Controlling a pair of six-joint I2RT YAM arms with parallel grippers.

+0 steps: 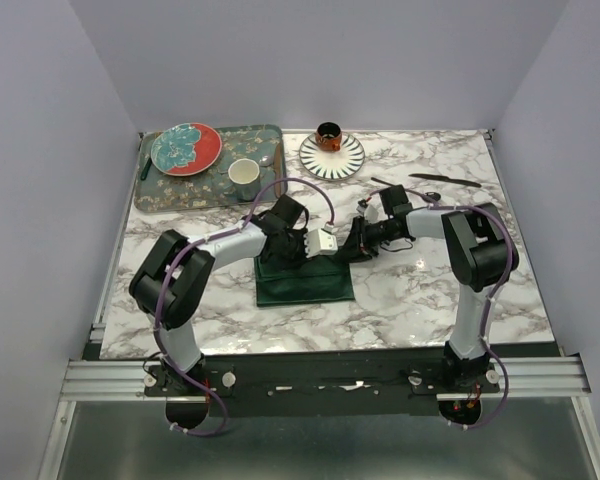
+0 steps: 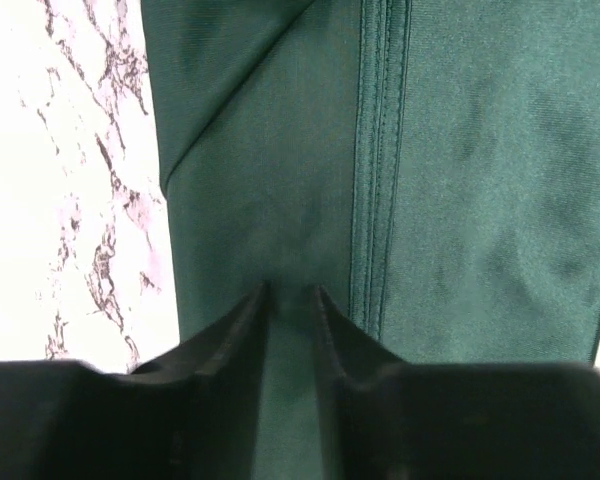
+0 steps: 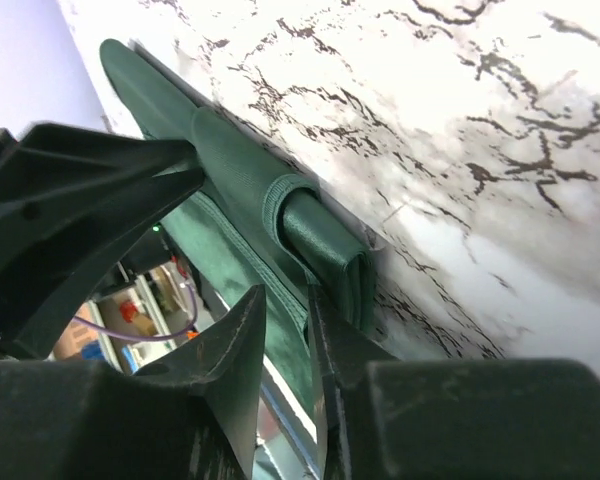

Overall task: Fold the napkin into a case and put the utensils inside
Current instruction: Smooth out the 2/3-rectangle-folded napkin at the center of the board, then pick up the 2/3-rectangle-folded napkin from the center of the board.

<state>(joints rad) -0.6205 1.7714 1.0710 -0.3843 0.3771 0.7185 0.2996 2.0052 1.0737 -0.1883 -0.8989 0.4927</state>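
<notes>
We judge the napkin (image 1: pixel 305 285) limp, light and slippery; left tool (image 2: pixel 292 295) is open over it and right tool (image 3: pixel 288 293) is closing at its far edge, best by the hem.

place: robot lab booth | cues: plain enclosure walls (image 1: pixel 40 150), aluminium frame rail (image 1: pixel 320 375), marble-print tabletop (image 1: pixel 420 300)

napkin (image 2: pixel 460 200) under the left hand (image 2: pixel 292 290): dark green woven cloth, smooth, faint satin sheen, double row of stitching. left hand: matt black plastic, smooth. desk (image 2: pixel 70 200) left of it: glossy white marble-look top, grey-black veins. at the right hand (image 3: pixel 285 295): rolled cloth, fine weave; desk glares.
</notes>
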